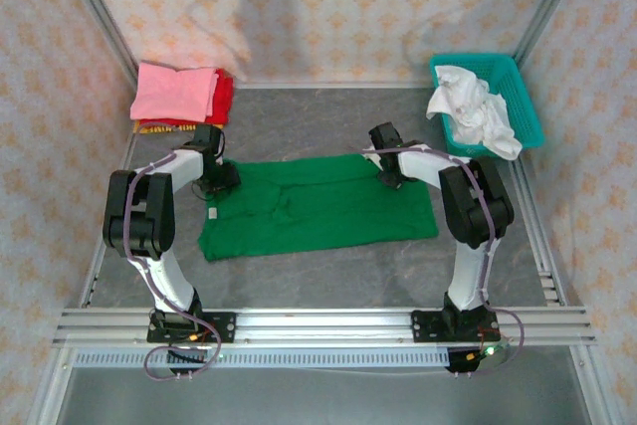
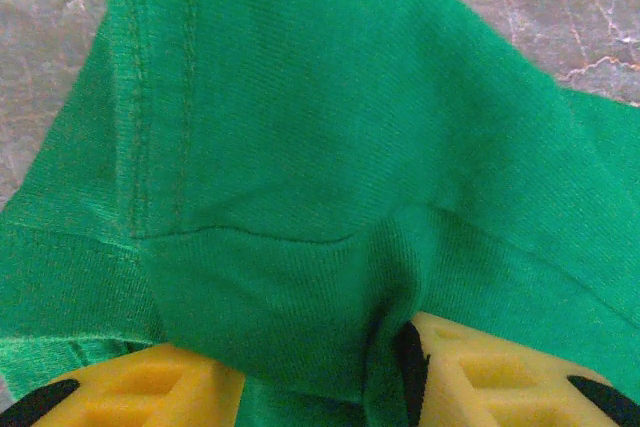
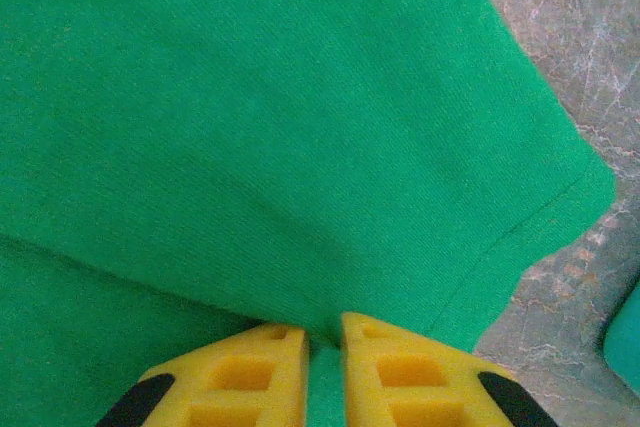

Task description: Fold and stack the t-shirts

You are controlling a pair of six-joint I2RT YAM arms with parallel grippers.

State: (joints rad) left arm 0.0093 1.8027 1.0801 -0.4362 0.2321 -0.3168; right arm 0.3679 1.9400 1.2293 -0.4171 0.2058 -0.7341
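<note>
A large green t-shirt [image 1: 318, 204] lies spread flat on the grey table, folded into a wide band. My left gripper [image 1: 221, 174] sits at its far left edge. In the left wrist view the green t-shirt [image 2: 300, 147] shows in the gap of the left gripper [image 2: 320, 367], part open over it near a stitched hem. My right gripper [image 1: 390, 174] is at the far right edge. Its yellow fingers [image 3: 260, 372] stand almost together, and the right gripper [image 3: 325, 332] pinches a thin fold of the green t-shirt [image 3: 250, 127]. Folded pink [image 1: 174, 92], red [image 1: 225, 97] and yellow-orange [image 1: 159, 127] t-shirts are stacked at the back left.
A teal basket [image 1: 518, 97] with crumpled white cloth [image 1: 473, 111] stands at the back right, close to the right arm. Patterned walls enclose the table on three sides. Bare grey table [image 1: 328, 126] lies between the green shirt and the back wall.
</note>
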